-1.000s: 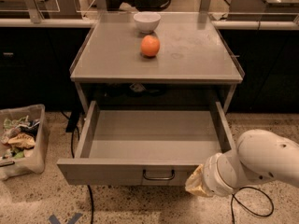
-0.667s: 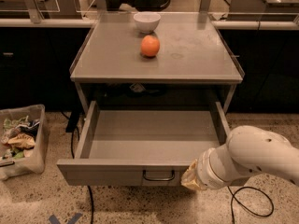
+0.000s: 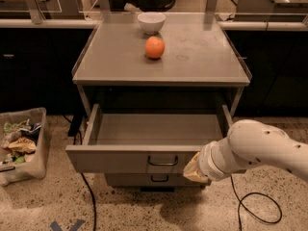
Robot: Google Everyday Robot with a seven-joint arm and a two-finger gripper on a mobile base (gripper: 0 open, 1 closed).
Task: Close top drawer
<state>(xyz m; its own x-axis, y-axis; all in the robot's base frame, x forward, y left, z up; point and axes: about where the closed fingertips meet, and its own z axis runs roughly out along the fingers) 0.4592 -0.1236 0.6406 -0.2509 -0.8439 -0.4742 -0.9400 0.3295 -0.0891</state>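
A blue tape mark [image 3: 67,224] and a loop of black cable [image 3: 262,216] lie on the speckled floor in the foreground. The robot's white arm [image 3: 262,150] reaches in from the right. Its gripper [image 3: 190,169] sits low at the front panel of the top drawer [image 3: 108,159], seemingly touching it just right of the dark centre pull [image 3: 162,161]. Whether the gripper is open or closed cannot be told from this angle. The drawer stands pulled far out of the grey metal cabinet [image 3: 202,57], its tray bare. The step in hand looks to be the push itself, best done as a straight, level shove toward the cabinet. Since contact is off-centre, pressing nearer the pull would likely keep the drawer from skewing on its runners. Nothing visible inside the drawer or along its sides blocks its travel, and the cable beside the arm seems the only snag risk. Below, a narrower lower drawer front [image 3: 130,180] is shut. A bin of wrappers [image 3: 41,143] stands to the left, well apart. Farther back, an orange [image 3: 155,47] and a white bowl [image 3: 151,22] rest on the cabinet top, so a gentle finish would likely spare the orange a roll.
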